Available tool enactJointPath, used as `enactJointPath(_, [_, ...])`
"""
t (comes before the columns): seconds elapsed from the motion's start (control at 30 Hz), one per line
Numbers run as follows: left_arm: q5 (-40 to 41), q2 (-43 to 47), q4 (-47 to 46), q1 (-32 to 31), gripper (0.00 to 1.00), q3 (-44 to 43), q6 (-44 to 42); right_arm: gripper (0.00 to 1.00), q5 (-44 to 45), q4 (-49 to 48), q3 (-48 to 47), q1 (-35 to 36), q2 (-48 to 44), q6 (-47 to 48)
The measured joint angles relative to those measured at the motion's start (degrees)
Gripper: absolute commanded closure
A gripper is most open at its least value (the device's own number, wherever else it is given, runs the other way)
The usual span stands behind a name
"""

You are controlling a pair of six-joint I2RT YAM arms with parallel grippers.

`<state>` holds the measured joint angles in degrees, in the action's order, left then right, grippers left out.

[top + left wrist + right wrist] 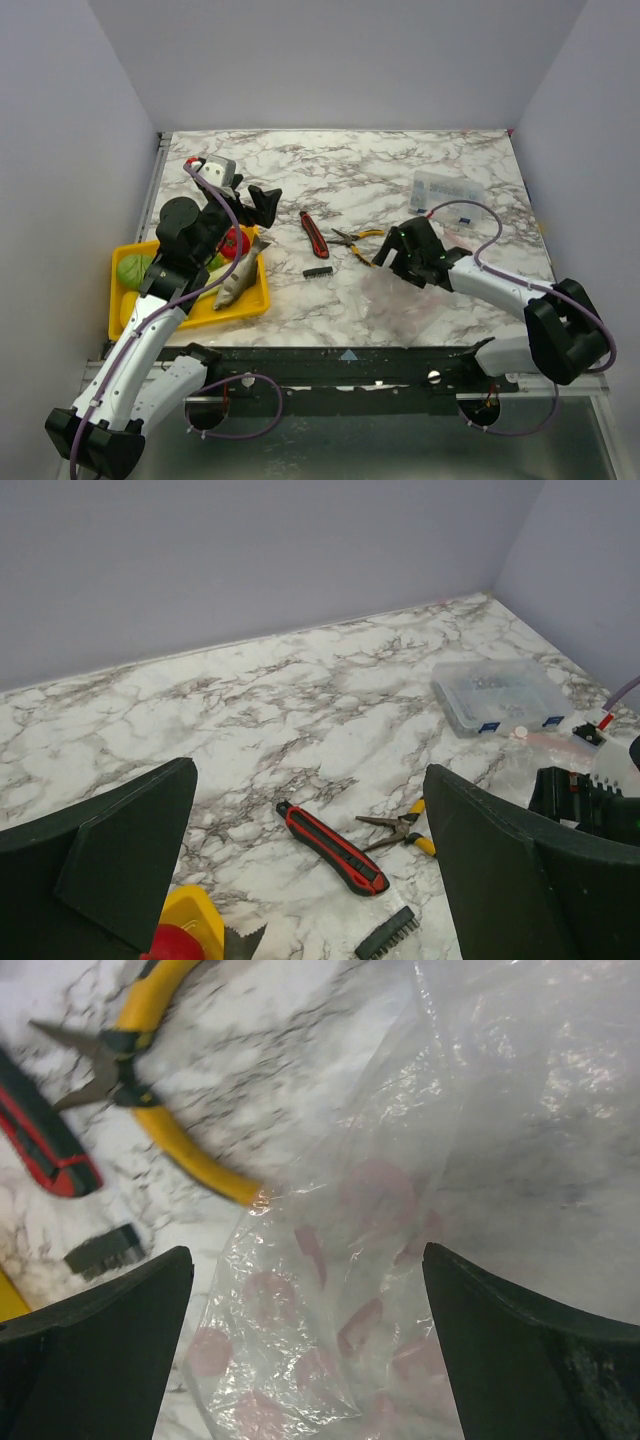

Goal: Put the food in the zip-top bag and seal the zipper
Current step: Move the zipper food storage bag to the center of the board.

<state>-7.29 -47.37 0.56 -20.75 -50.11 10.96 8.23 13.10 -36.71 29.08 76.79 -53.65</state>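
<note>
Two grippers, both spread as wide as they go, both empty. The left gripper (262, 205) hangs above the far right end of the one yellow tray (122, 262), touching nothing; its wrist view catches the tray corner, the top of the tomato (170, 945) and the fish's tail at the bottom edge. The right gripper (308, 1260) points down over the left edge of the one bag (400, 295), whose film lies between the fingers; I cannot tell whether a finger touches it.

The bag lies flat and crumpled on the table (360, 165), right of centre and near the front edge, clear enough for the marble to show through, with pink blotches across its near part. No zipper strip can be made out, so open or sealed is unclear. No food shows in it.

In the tray, four pieces are countable: one red tomato, one silvery fish (240, 277) lying along the right side, one round green fruit (133, 270) and one yellowish fruit (129, 306) at the left; the arm hides the rest.

Between tray and bag lie one red knife (315, 233), one pair of yellow pliers (357, 240) just beside the bag's edge, and one small black bit strip (318, 271). One clear box (447, 190) sits farther back on the right
</note>
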Motion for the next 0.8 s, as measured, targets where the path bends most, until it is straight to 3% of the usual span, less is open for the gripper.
enactJointPath(0.13, [0.0, 0.0, 0.0, 0.0, 0.01, 0.0, 0.0, 0.00, 0.0, 0.4, -4.0, 5.3, 2.0, -0.3])
enactJointPath(0.37, [0.0, 0.0, 0.0, 0.0, 0.01, 0.0, 0.0, 0.00, 3.8, 5.8, -8.8, 6.1, 1.2, 0.7])
enactJointPath(0.57, [-0.1, 0.0, 0.0, 0.0, 0.01, 0.0, 0.0, 0.00, 10.9, 14.3, -13.9, 6.1, -2.8, 0.3])
enactJointPath(0.8, [-0.1, 0.1, 0.1, 0.0, 0.01, 0.0, 0.0, 0.00, 22.0, 24.8, -18.9, 6.1, -9.5, -7.5])
